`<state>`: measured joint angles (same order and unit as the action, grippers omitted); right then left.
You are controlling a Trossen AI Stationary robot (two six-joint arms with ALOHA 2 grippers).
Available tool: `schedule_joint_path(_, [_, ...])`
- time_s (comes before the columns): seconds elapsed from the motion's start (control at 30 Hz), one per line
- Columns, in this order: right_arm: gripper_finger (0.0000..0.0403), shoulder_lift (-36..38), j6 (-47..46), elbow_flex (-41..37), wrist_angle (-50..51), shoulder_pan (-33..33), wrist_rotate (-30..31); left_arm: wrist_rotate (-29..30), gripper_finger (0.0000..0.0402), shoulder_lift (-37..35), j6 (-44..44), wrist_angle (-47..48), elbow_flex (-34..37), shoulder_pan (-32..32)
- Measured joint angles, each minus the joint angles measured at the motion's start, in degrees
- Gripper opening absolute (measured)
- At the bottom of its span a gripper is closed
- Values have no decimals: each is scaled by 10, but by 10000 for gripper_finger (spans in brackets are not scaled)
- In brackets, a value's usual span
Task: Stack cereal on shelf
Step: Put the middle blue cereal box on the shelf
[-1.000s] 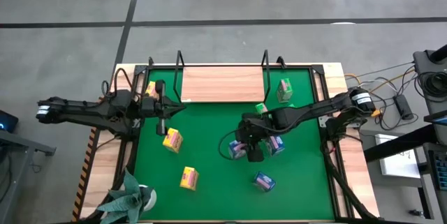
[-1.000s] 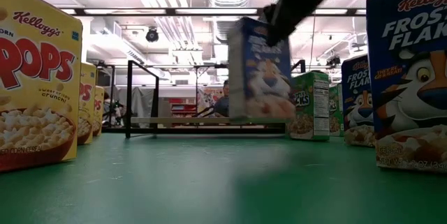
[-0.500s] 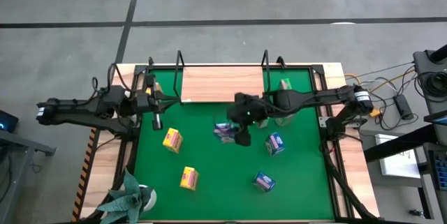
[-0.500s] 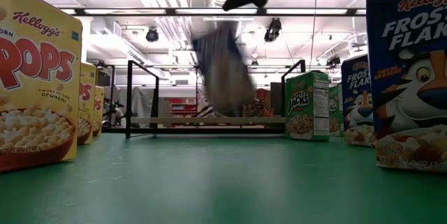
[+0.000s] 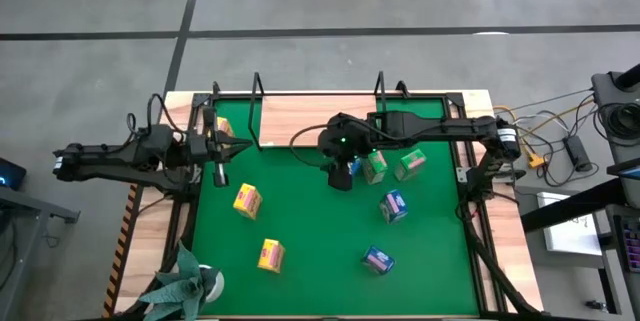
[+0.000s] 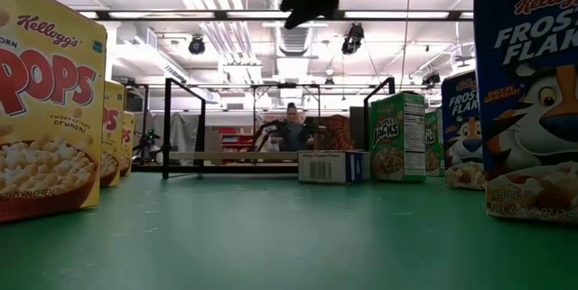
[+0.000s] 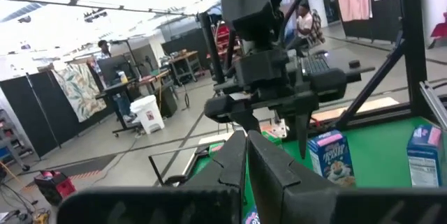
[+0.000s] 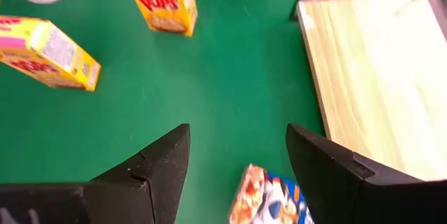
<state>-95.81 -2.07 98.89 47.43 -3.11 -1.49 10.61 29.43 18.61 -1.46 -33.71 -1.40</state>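
Your two arms were dark, slim, multi-jointed units w/ black cabling looped off the links; the right arm had a white band w/ an orange spot near its base joint and a small green light glowing at the wrist, while the left arm had a white cap at its outer end. The left gripper had two matte dark, wedge-shaped fingers, and the right gripper had broad dark fingers w/ angular, faceted edges.

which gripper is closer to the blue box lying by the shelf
Right. The right gripper, open, hangs well above the blue box. The left gripper, shut, is far across the mat by the shelf's other end.
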Motion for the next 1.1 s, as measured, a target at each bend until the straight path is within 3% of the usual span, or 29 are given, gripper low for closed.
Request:
schedule_joint_path(0.3, [222, 0, -10, -45, 11, 1, 4, 0, 0, 4, 2, -1, 1, 0])
schedule_joint_path(0.4, [221, -6, -9, -70, 7, 1, 42, 0, 0, 4, 0, -2, 1, 0])
schedule_joint_path(0.63, [214, -69, 4, -88, 7, 3, 66, 0, 0, 10, -5, -7, 1, 0])
schedule_joint_path(0.73, [186, -96, 14, -84, 13, 4, 75, -1, 0, 12, -6, -10, 1, 0])
schedule_joint_path(1.03, [32, -121, 21, -82, 21, 5, 106, -1, 0, 13, -7, -10, 1, 0])
schedule_joint_path(1.1, [15, -122, 21, -82, 19, 9, 106, -1, 0, 13, -7, -10, 1, 0])
